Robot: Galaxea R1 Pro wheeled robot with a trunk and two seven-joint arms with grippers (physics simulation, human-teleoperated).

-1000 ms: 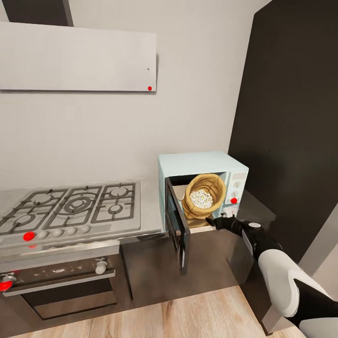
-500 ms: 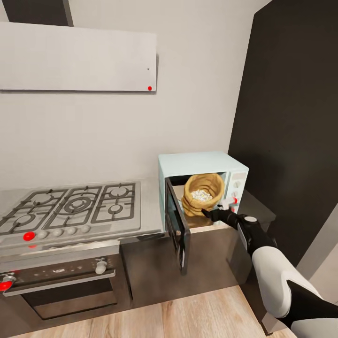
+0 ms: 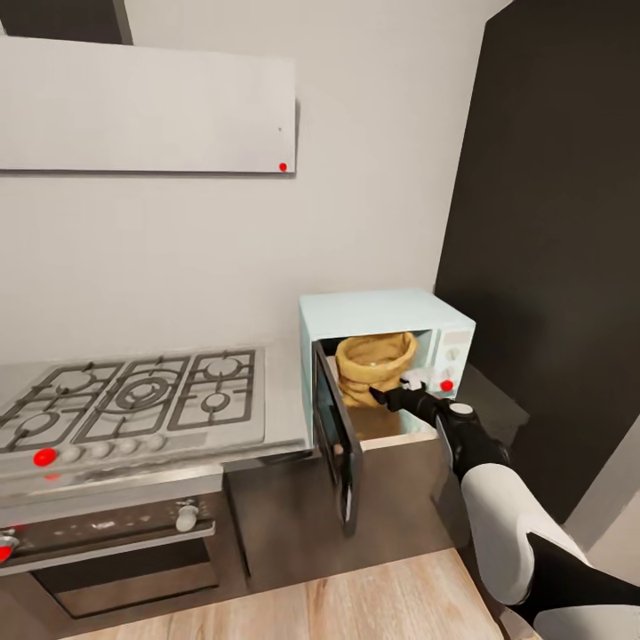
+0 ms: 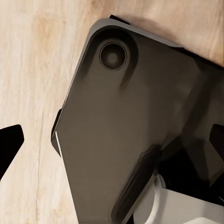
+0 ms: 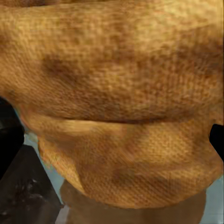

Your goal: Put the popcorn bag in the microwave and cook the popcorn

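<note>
Head: popcorn bag (image 3: 373, 369) is sitting inside microwave (image 3: 384, 360), door hanging open; right gripper (image 3: 384, 396) is touching bag's front, finger state unclear | Left wrist: left gripper's (image 4: 112, 142) fingers are spread over robot base (image 4: 126, 126) | Right wrist: bag (image 5: 116, 98) is looming close between parted fingers.

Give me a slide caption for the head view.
Right gripper at popcorn bag inside open microwave.

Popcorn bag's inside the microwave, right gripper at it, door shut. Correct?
Not quite: the head view shows the microwave door swung open, not shut. The rest holds: the popcorn bag sits inside, right gripper at its front.
</note>
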